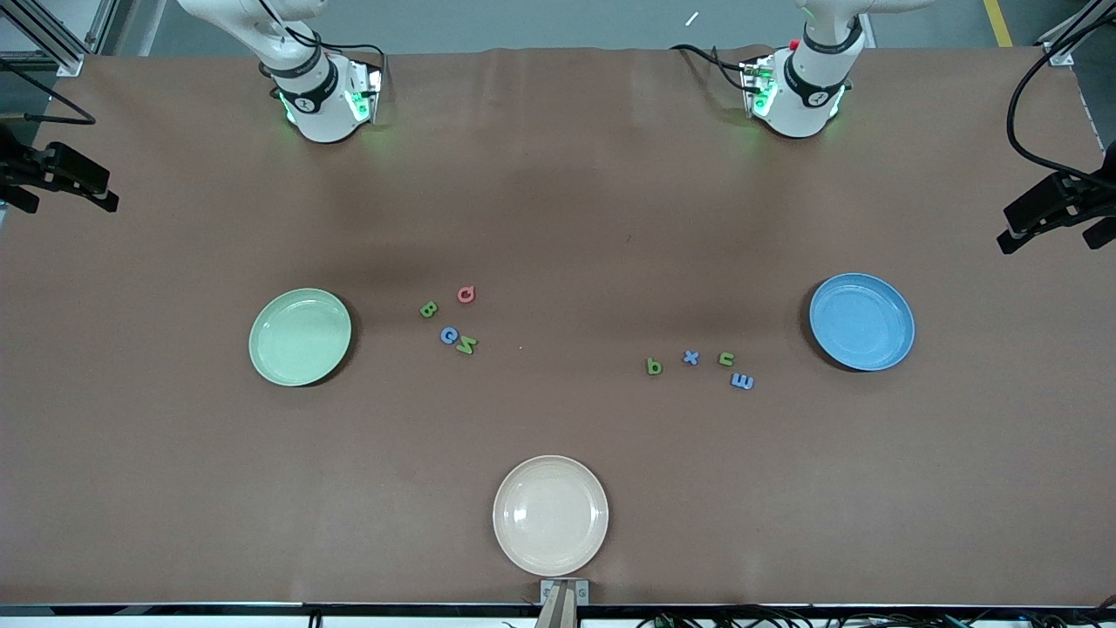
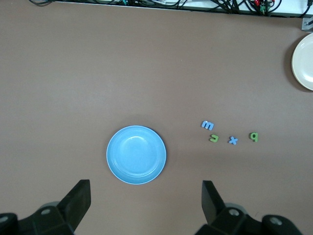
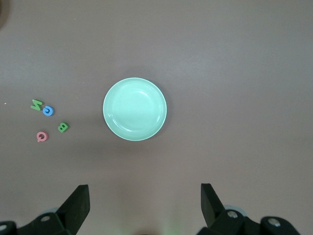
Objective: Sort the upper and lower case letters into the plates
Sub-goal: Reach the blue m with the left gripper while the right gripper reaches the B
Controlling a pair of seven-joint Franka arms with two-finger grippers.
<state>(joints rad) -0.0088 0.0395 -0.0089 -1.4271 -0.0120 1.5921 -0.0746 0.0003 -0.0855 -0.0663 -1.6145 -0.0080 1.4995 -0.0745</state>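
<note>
With both my left pincer and right pincer released, high over the table, I judge I should start with the pink letter, beside the green plate.

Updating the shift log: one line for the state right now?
left gripper: open, above blue plate | right gripper: open, above green plate | letters: all on table, none sorted

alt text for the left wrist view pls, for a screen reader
A bright blue plate sits empty on the brown table, seen from above between the open fingers of the left gripper. Beside it lie four small letters, two blue and two green; part of a cream plate shows at the frame's edge.
</note>
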